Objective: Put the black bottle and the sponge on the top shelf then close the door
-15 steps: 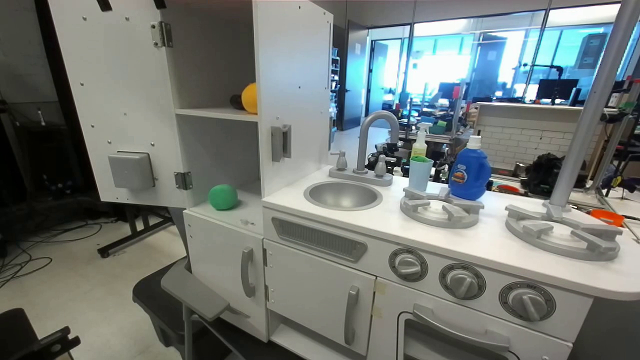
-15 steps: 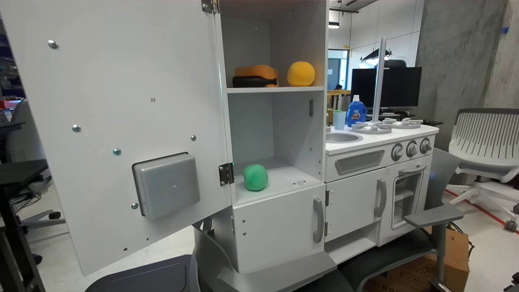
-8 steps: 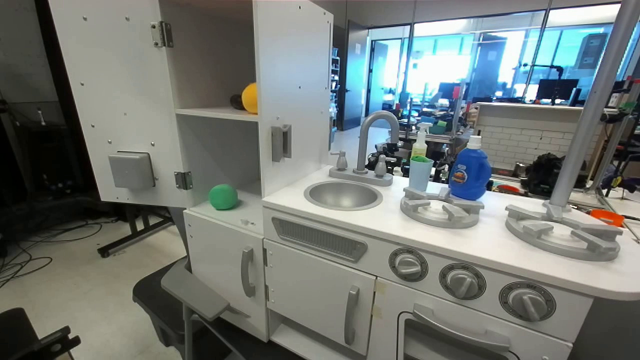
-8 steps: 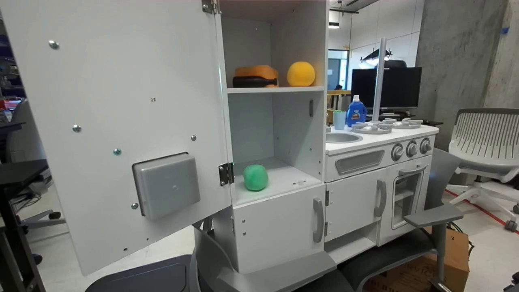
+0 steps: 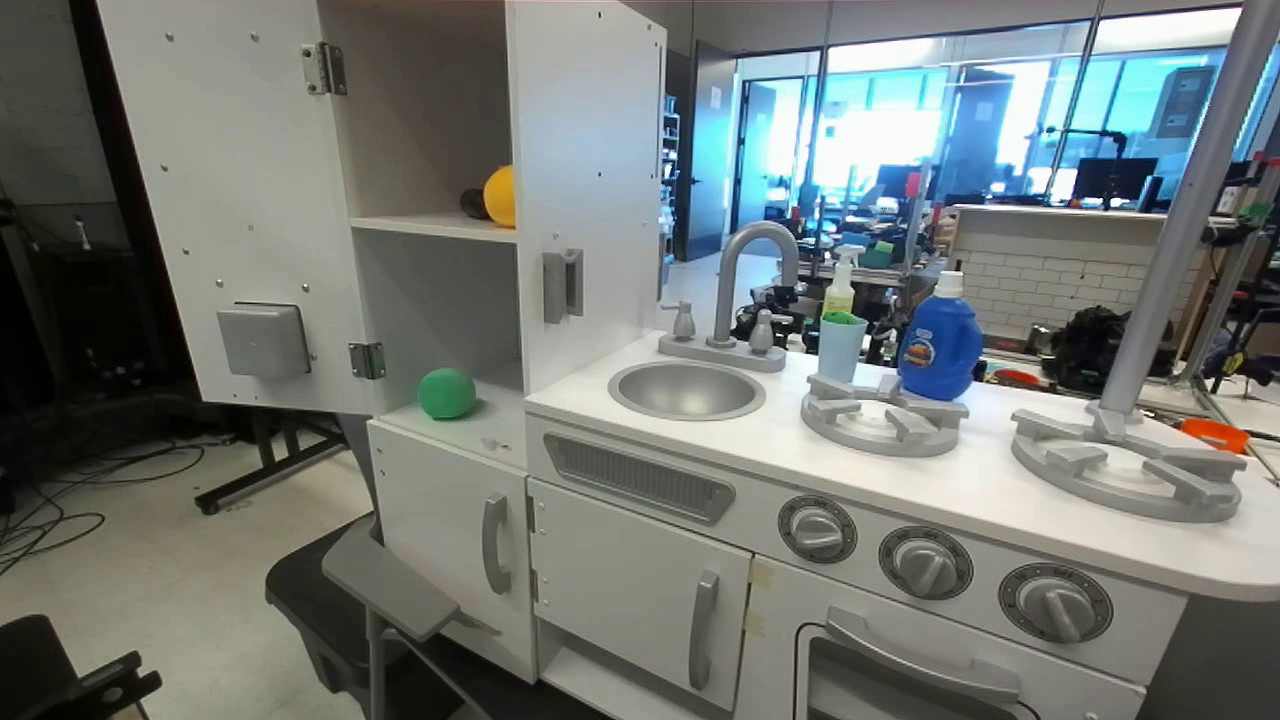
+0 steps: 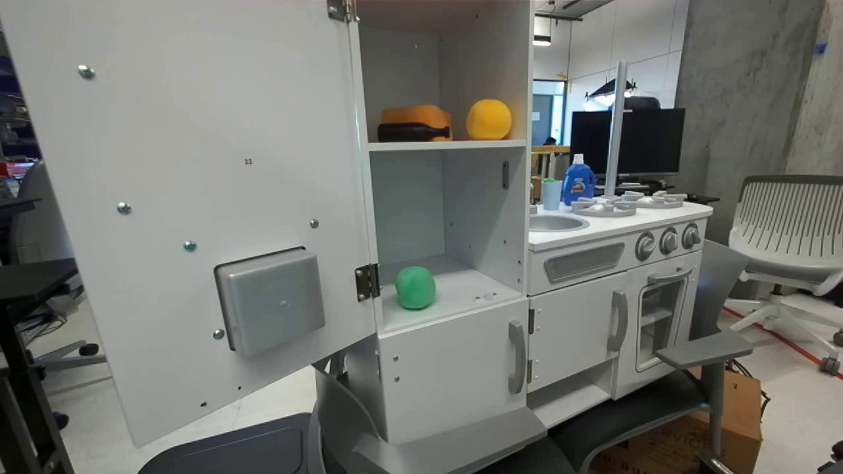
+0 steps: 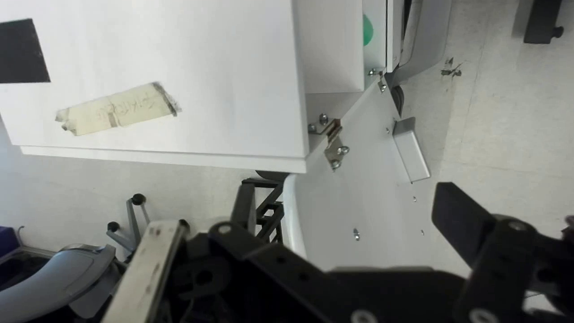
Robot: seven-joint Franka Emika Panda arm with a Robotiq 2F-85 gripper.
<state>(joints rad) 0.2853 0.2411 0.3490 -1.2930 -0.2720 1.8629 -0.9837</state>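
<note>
Since the bottle (image 6: 403,133) and the sponge (image 6: 489,120) are both sitting on the top shelf (image 6: 461,145) already, we're reckoning only the door (image 6: 171,138) is waiting, and it's hanging wide open. The bottle's lying on its side up front, neck pointing toward the sponge, and we're thinking that's handy: lying flat, it's hardly going to topple when the door is swinging. The block (image 6: 421,116) is sitting right behind it, maybe why it's lying so near the edge (we're not able to tell if they're touching). The sponge is resting apart from the bottle, over by the side wall (image 6: 484,62). In the wrist view the claw (image 7: 344,204) is hanging spread, pinching nothing, the door showing in the gap, so we're guessing that width is serving for catching or pushing it. Whether it's actually straddling it, we're not seeing.
</note>
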